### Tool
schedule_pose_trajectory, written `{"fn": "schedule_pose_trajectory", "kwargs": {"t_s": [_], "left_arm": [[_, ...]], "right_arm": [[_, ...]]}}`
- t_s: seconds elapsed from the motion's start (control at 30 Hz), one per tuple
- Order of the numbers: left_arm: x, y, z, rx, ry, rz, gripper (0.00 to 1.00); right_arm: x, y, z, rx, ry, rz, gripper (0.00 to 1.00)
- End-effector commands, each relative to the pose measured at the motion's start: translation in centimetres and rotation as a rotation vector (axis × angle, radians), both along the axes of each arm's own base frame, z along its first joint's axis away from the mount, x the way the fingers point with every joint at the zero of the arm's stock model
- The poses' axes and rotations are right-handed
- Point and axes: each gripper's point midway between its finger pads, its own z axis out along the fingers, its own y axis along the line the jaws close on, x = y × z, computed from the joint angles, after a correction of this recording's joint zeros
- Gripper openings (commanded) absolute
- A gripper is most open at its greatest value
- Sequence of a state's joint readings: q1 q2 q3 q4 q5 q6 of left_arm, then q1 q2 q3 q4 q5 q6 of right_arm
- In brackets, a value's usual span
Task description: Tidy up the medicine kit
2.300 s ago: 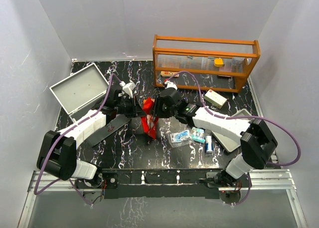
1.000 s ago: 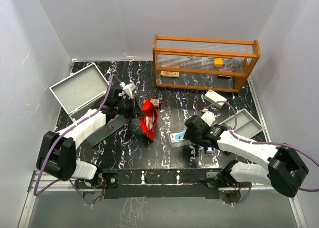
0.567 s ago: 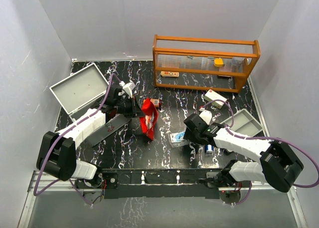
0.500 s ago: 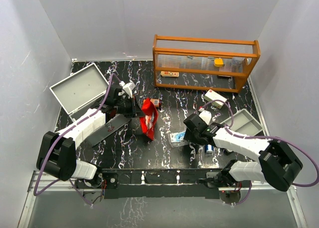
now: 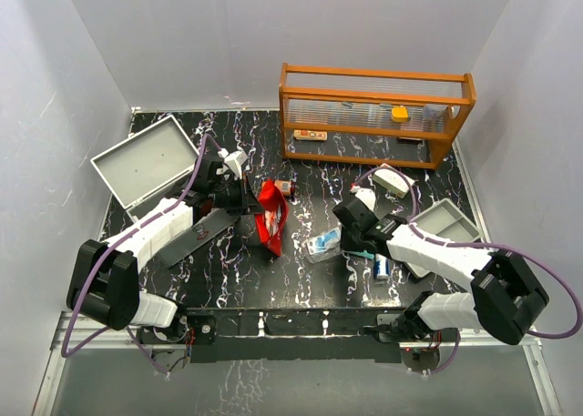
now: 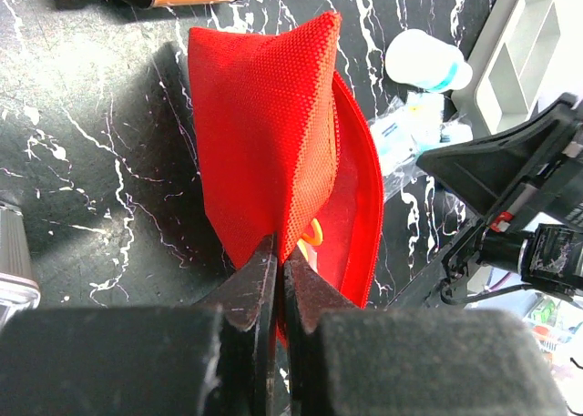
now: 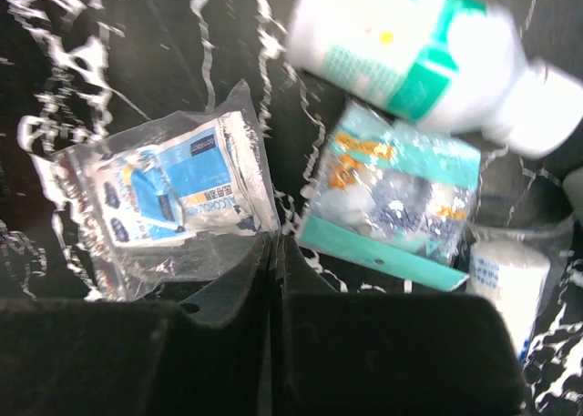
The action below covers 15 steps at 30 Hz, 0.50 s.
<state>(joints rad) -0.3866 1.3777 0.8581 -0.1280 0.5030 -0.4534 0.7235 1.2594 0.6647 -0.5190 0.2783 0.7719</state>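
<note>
The red pouch (image 5: 271, 213) stands open on the black marbled table. My left gripper (image 5: 250, 200) is shut on its near wall; the left wrist view shows the jaws (image 6: 278, 257) pinching the red fabric (image 6: 264, 134), with an orange ring inside. My right gripper (image 5: 339, 237) is shut on the corner of a clear packet of blue alcohol pads (image 5: 323, 244). In the right wrist view the gripper (image 7: 276, 243) pinches the clear packet (image 7: 173, 193) at its edge. A teal packet (image 7: 401, 193) and a white bottle with a green label (image 7: 428, 56) lie just beyond.
A blue-and-white bottle (image 5: 381, 268) lies by the right arm. A grey tray (image 5: 448, 220) sits at the right, a white box (image 5: 392, 179) behind it. The wooden shelf (image 5: 373, 116) is at the back, an open grey case (image 5: 146, 161) at far left, and a small orange bottle (image 5: 287, 187) behind the pouch.
My right arm left the pouch, swung to the pile of items at the right and shut on the clear packet. The left arm held still.
</note>
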Motion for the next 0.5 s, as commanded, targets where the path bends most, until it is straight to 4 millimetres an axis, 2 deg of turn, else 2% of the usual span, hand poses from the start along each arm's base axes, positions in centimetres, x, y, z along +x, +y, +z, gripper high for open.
{"fn": "schedule_pose_trajectory", "kwargs": {"t_s": [0.0, 0.13, 0.3, 0.33, 0.37, 0.47], "left_arm": [[0.4, -0.2, 2.6, -0.021, -0.075, -0.013, 0.0], [0.4, -0.2, 2.5, -0.019, -0.073, -0.012, 0.0], [0.5, -0.2, 2.6, -0.015, -0.077, -0.013, 0.0], [0.5, -0.2, 2.5, -0.014, -0.075, -0.013, 0.0], [0.5, -0.2, 2.5, -0.014, -0.074, -0.013, 0.0], [0.5, -0.2, 2.5, -0.012, -0.074, -0.014, 0.0]], "right_arm": [[3.1, 1.1, 3.6, -0.054, -0.125, 0.144, 0.0], [4.9, 1.1, 4.7, -0.122, -0.187, 0.188, 0.0], [8.9, 1.7, 7.0, -0.217, -0.289, 0.181, 0.0], [9.8, 2.0, 7.5, -0.232, -0.306, 0.172, 0.08], [10.5, 2.1, 7.9, -0.246, -0.312, 0.157, 0.23], [11.7, 3.1, 8.4, -0.234, -0.31, 0.125, 0.37]]}}
